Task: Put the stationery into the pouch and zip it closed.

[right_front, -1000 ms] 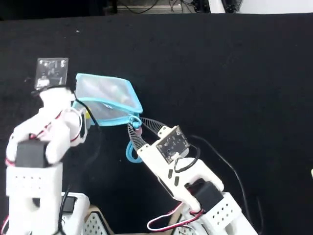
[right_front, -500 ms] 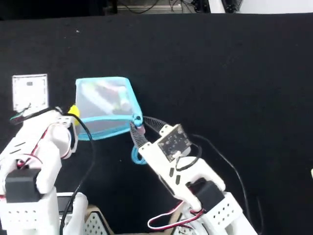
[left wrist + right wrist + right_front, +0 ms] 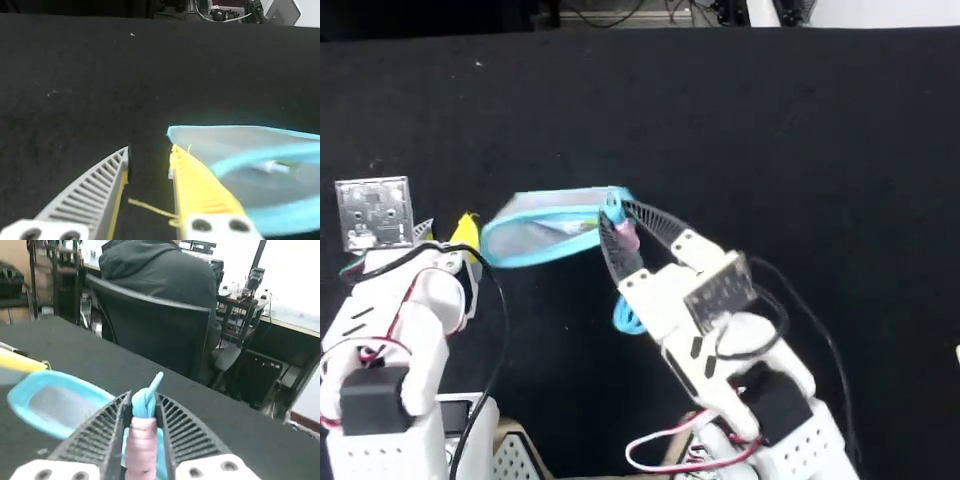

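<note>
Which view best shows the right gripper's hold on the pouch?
The right wrist view: the right gripper is shut on the blue tab at the end of the pouch, close up. The high view shows that grip from above. The left wrist view shows the pouch's body beside the left gripper.

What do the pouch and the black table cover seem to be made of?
The pouch looks like soft, frosted translucent plastic, perhaps vinyl, with light blue edging: something inside shows dimly through its side. The table cover looks like matte black cloth or felt: no glare, and a few pale lint specks.
</note>
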{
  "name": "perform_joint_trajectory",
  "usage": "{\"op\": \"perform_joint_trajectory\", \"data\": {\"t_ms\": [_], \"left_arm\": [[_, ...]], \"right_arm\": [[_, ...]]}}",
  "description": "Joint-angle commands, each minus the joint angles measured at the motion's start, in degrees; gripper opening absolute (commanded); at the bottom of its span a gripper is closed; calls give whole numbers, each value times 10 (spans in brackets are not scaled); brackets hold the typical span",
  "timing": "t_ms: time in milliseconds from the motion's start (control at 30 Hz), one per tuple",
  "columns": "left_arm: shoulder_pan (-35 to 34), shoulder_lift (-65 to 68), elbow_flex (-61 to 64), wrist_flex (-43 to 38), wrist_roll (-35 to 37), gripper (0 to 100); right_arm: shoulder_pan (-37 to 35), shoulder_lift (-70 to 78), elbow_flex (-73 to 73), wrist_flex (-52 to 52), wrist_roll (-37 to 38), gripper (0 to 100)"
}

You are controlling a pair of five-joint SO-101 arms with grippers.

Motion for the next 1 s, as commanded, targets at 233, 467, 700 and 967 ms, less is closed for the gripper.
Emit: {"op": "perform_joint_trajectory", "data": {"t_ms": [233,467,700,967], "left_arm": [[-129,-141,85,-85,75,141],[-51,-245,217,-151,47,141],[16,-265,371,-276,25,141],[63,-265,473,-405,25,141]], "right_arm": [[11,276,-251,2,25,11],[9,399,-354,37,25,11],[7,436,-473,191,25,11],[-51,442,-499,241,50,11]]}}
